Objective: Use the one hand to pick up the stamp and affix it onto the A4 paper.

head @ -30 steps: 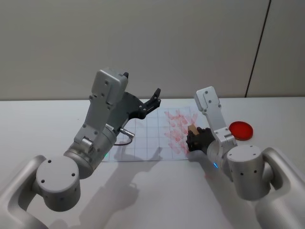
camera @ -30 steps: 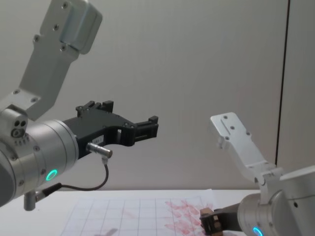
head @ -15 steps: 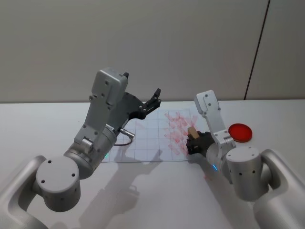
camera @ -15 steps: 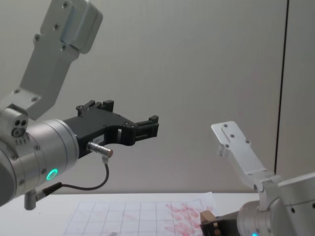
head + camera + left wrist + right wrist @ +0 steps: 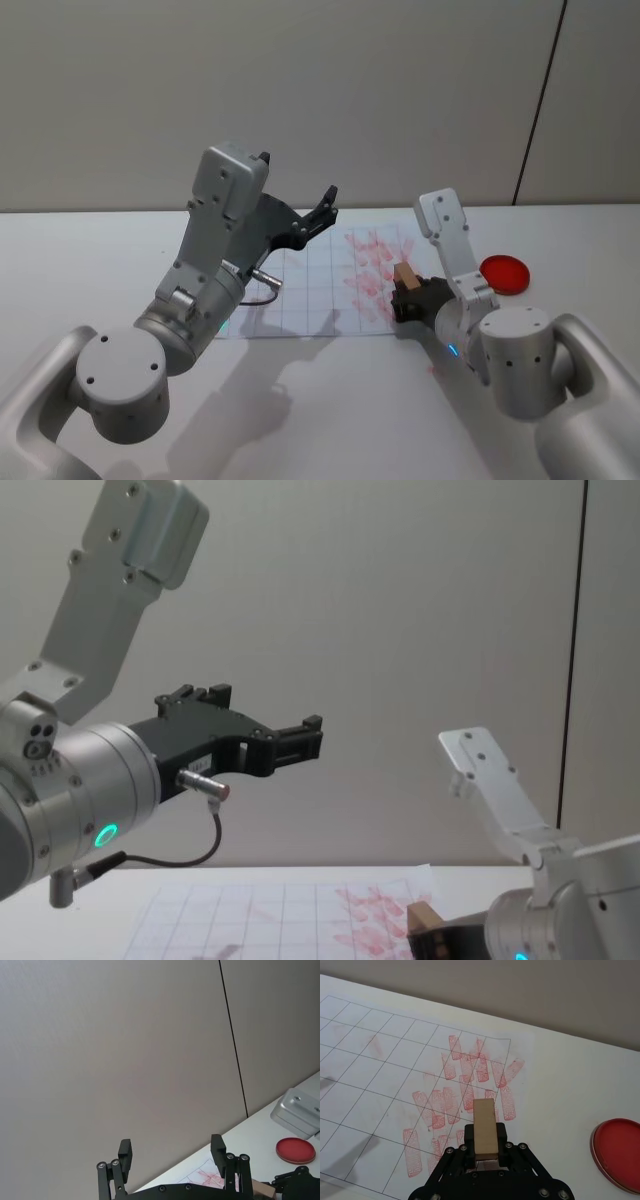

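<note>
Smearing is the risk we would watch most closely: the black two-fingered right gripper is pinching the small tan wooden stamp between its fingers, low over the right part of the white gridded A4 paper, where red-pink rectangular marks already crowd together. We cannot tell whether the stamp's inked face is touching the sheet. If it comes down tilted, we judge that only one edge would print, and any sideways drift during the press would drag the ink into a streak or overlap an existing mark. The grip looks narrow and sits near one end of the block, so a firm push could pivot the stamp between the fingers or let it slide upward. The sheet lies loose on the pale grey desk, so a sticky lift-off might pull the paper along or shift it. A careless retreat to the right could also clip the shallow round red ink dish, which sits on the desk just beside the paper's right edge. The black left gripper, with its fingers spread and empty, is raised over the paper's far side, well apart from the stamp.
</note>
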You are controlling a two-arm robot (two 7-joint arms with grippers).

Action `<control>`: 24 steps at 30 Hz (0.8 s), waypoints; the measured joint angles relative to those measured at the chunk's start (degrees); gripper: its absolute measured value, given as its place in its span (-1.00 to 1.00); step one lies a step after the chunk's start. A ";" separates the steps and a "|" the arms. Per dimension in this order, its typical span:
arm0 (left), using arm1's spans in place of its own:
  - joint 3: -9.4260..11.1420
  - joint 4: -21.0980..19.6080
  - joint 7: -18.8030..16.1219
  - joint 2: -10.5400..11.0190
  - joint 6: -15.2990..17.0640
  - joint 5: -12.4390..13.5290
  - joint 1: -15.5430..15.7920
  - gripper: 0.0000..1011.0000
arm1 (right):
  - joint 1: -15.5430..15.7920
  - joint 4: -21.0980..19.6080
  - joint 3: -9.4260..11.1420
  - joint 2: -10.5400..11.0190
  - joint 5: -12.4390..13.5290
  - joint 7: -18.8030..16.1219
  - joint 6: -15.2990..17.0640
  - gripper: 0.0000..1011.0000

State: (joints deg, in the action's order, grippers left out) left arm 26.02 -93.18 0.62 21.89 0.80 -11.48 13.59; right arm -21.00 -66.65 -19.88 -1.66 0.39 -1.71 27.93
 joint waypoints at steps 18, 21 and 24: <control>0.00 0.00 0.00 0.00 0.00 0.00 0.00 0.98 | 1.08 -8.92 1.25 0.43 3.37 0.53 -1.79 -0.56; 0.00 0.00 0.00 0.00 0.00 0.00 0.00 0.98 | 1.33 -11.10 1.65 0.62 4.00 1.26 -1.81 -0.56; 0.00 0.00 0.00 0.00 0.00 0.00 0.00 0.98 | 1.52 -12.34 1.99 0.80 4.29 1.86 -1.61 -0.56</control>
State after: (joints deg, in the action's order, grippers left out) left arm 26.03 -93.18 0.63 21.89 0.80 -11.48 13.59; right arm -19.49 -79.00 -17.89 -0.87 4.68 0.16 26.32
